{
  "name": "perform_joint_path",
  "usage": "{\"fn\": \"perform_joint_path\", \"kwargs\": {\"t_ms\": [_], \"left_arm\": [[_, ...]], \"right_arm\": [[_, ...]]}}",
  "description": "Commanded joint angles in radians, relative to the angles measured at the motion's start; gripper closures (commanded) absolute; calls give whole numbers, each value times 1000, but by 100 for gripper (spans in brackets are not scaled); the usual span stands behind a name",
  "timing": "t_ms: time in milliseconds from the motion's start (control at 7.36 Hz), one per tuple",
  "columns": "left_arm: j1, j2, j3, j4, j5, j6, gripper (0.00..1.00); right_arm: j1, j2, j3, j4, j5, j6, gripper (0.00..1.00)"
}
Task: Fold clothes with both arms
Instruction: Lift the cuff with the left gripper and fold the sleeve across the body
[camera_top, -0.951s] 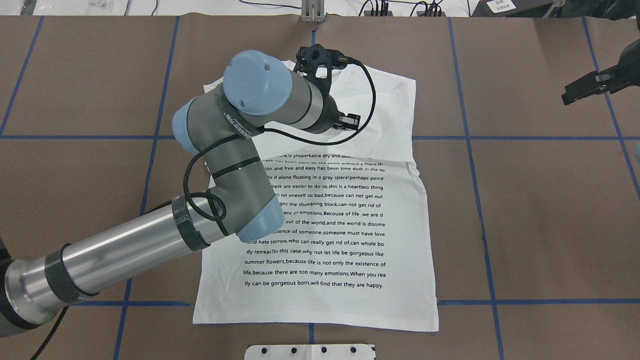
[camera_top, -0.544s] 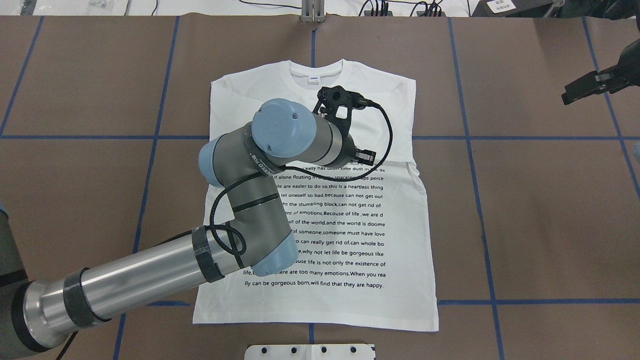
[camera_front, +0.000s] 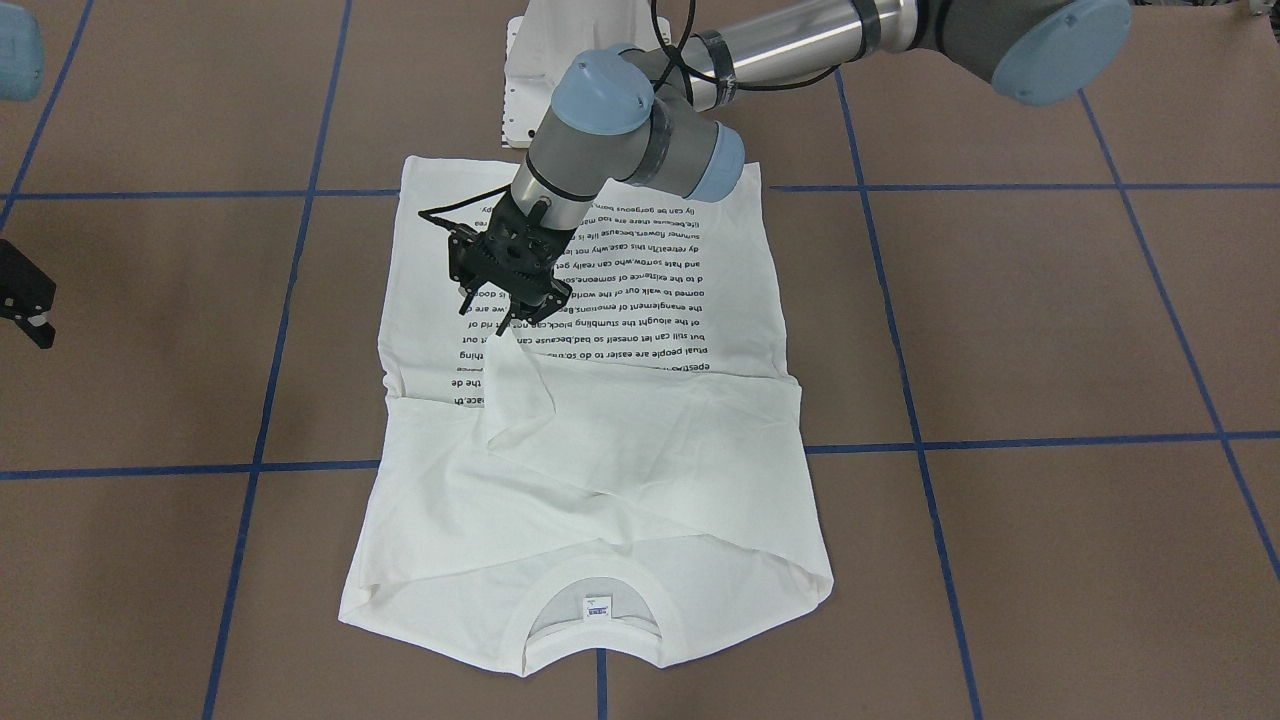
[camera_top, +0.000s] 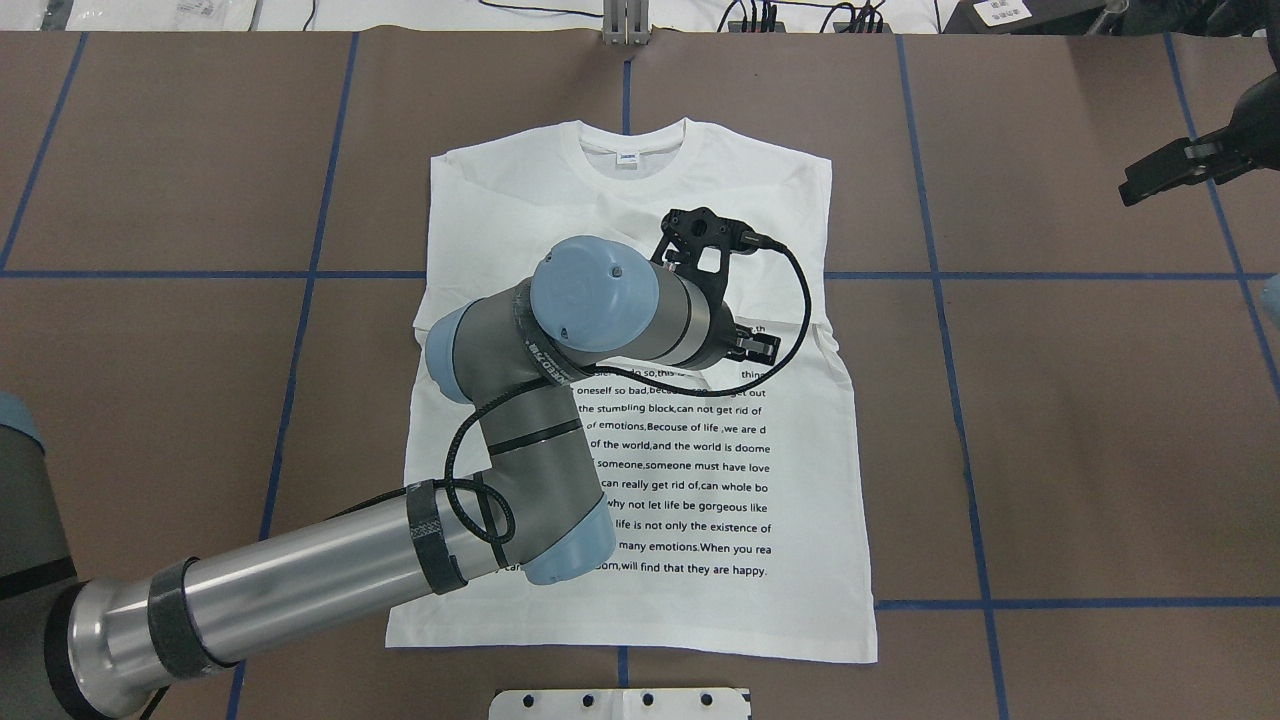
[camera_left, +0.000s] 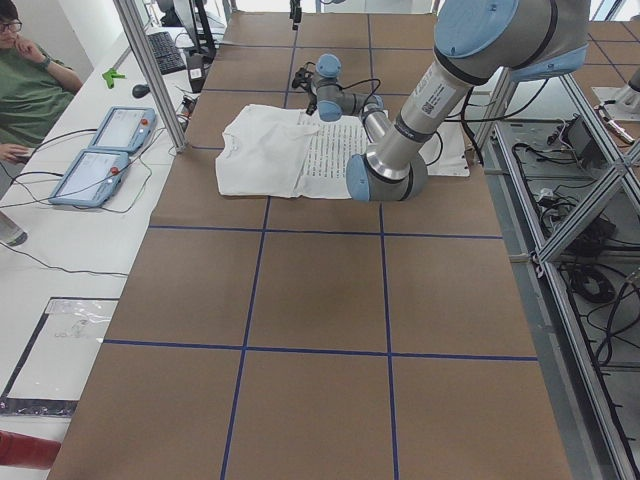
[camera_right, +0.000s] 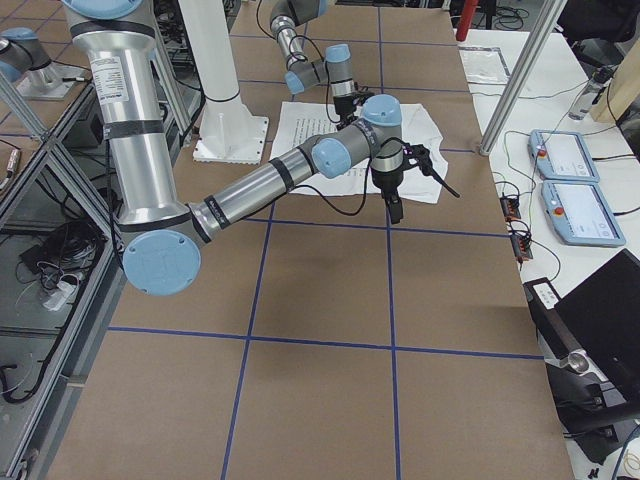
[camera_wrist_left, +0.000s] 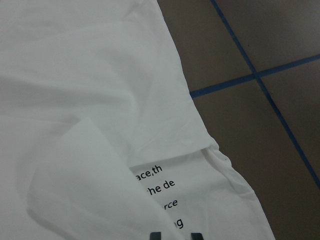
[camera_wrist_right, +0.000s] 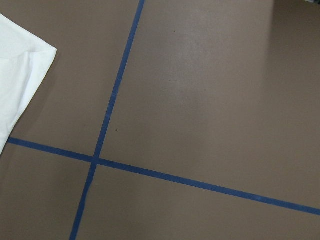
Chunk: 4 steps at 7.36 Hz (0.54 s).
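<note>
Flat on the middle of the brown paper-covered surface (camera_top: 1050, 420) lies the white thin cotton shirt (camera_top: 760, 200), with its ribbed neckline (camera_top: 632, 135) on the side far from the robot and its block of small black text lines (camera_top: 700, 470) facing up. One flap of its cloth (a sleeve, by my guess, though I cannot be sure) lies folded flat over the top of the text. The black two-finger left claw (camera_front: 503, 322) is opening above the tip of that flap. To fold well, I judge the claw should carry the flap low and just taut, so the body beneath neither drags nor wrinkles. It should let go only once the flap lies square with the shirt's side edge. The black right claw (camera_top: 1140, 185) hangs well apart over bare surface on the robot's right, with nothing in it that I can see; how far open it is I cannot tell. Room is ample on both sides of the shirt. The hem lies near the white base plate (camera_top: 620, 703), and the grey left arm (camera_top: 300, 570) with its looping black cable (camera_top: 805, 300) hangs over the cloth, so it wants height.
</note>
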Motion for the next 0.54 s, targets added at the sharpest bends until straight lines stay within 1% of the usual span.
{"fn": "perform_joint_path", "kwargs": {"t_ms": [0,136,272,408], "left_arm": [[-48,24,-38,74,-8,93,0],[-103,70,-98,136,-12,167,0],[-174,141,-156,151,-76,259,0],[-264,198,-174,153,-179,318,0]], "right_arm": [[-66,88,-14,0,-8,145,0],[-133,151,-39,1,-50,240,0],[-231,213,-56,-8,-143,349,0],[-311,271,-85,-11,-205,454,0]]}}
